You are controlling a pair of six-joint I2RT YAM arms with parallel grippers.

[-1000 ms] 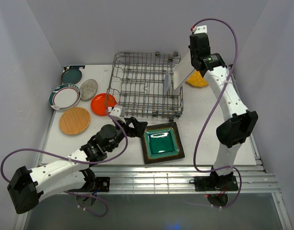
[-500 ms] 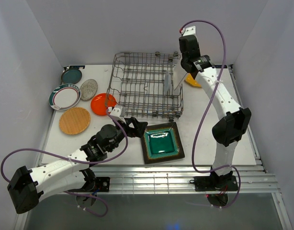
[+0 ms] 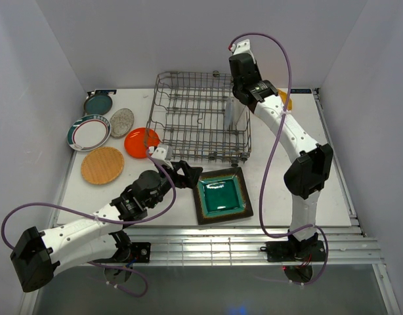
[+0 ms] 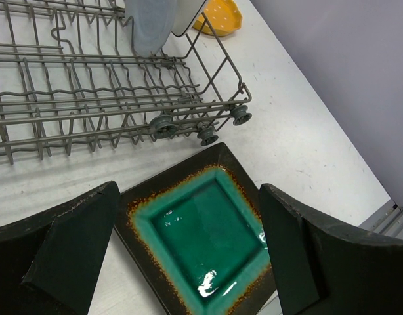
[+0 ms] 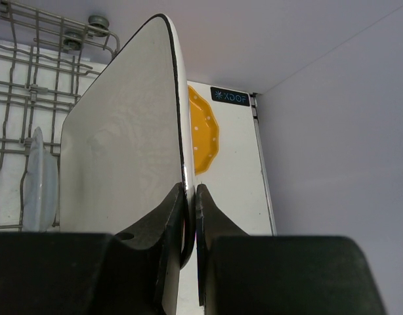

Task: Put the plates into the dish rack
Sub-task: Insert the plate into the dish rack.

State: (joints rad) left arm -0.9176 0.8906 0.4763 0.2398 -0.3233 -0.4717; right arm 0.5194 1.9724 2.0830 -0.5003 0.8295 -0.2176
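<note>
Lower centre of the overhead view: the left gripper (image 3: 190, 176) has its jaws spread wide and holds nothing. It hovers just beside the dark green-centred square (image 3: 221, 195), which lies flat on the table (image 3: 280, 177), not yet picked up.

At the left of the frame, five more wait flat on the table: the wood-tone round (image 3: 102, 165), the orange plate (image 3: 141, 141) touching the rack's left side, the white-with-teal-rim round (image 3: 88, 132), the speckled grey one (image 3: 122, 122) and, furthest back, the teal one (image 3: 98, 103).

Centre frame, the dish rack (image 3: 188, 118) has just one plate loaded: the pale blue round (image 5: 39, 180), standing on edge near its right end.

Right beside it comes number two. The right gripper (image 5: 190, 203) is clamped on the edge of the white rectangle (image 5: 123, 151), held upright over the rack's right end. We cannot tell whether it has reached the tines.

At the upper right, the yellow scalloped plate (image 5: 203, 134) lies on the table beyond the rack.

Our count: one in, one going in, seven to go. Early days.
</note>
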